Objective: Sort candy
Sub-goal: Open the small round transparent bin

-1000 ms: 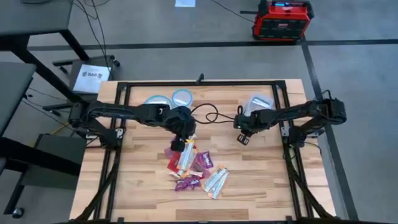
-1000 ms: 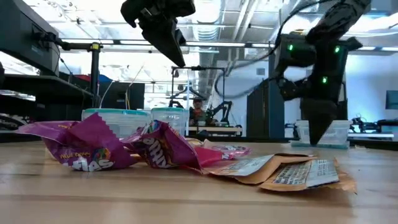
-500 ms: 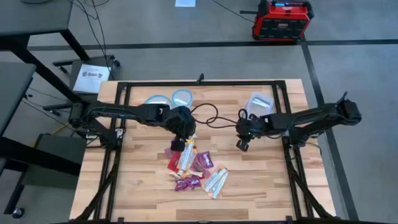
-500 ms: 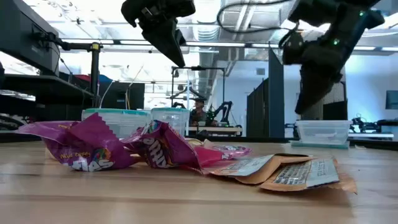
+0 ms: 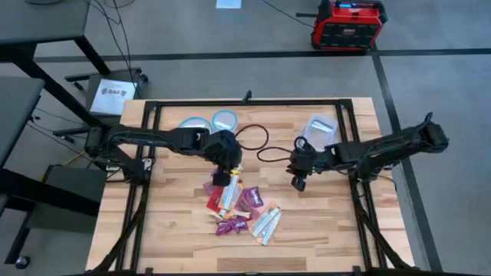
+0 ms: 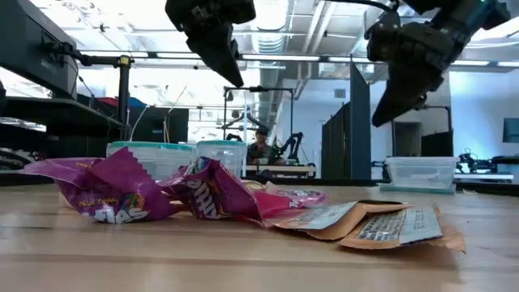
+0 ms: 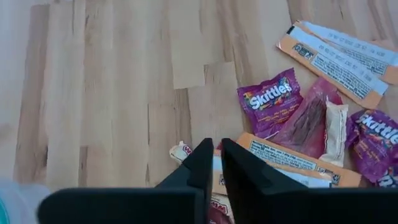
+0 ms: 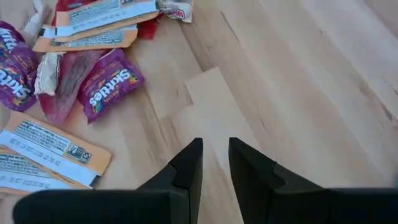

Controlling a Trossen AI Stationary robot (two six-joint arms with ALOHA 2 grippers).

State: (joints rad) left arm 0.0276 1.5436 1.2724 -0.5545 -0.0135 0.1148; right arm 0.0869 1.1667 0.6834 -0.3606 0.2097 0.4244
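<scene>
A workshop floor with a red case (image 5: pixel 347 24) lay beyond the wooden table (image 5: pixel 176 238), and the low view looked past it into a room of racks and ceiling lights. The candy (image 5: pixel 239 207) lay in a loose heap near the table's middle, toward the front edge: purple Skittles packets (image 7: pixel 272 101), orange-white bars (image 8: pixel 53 146), red wrappers and pale silvery ones. 2 round blue-rimmed tubs (image 5: pixel 210 121) stood at the back left, and a clear box (image 5: pixel 318 127) stood at the back right.

The left gripper (image 5: pixel 224 175) hung above the heap's rear end, over an orange-white bar and a pale twisted wrapper. Its fingers (image 7: pixel 202 168) were almost together, only a thin slit between them, and held nothing.

The right gripper (image 5: pixel 297 182) hung over bare wood to the right of the heap, clear of the table in the low view (image 6: pixel 389 105). Its fingers (image 8: pixel 189 163) stood a narrow gap apart with nothing between them.
</scene>
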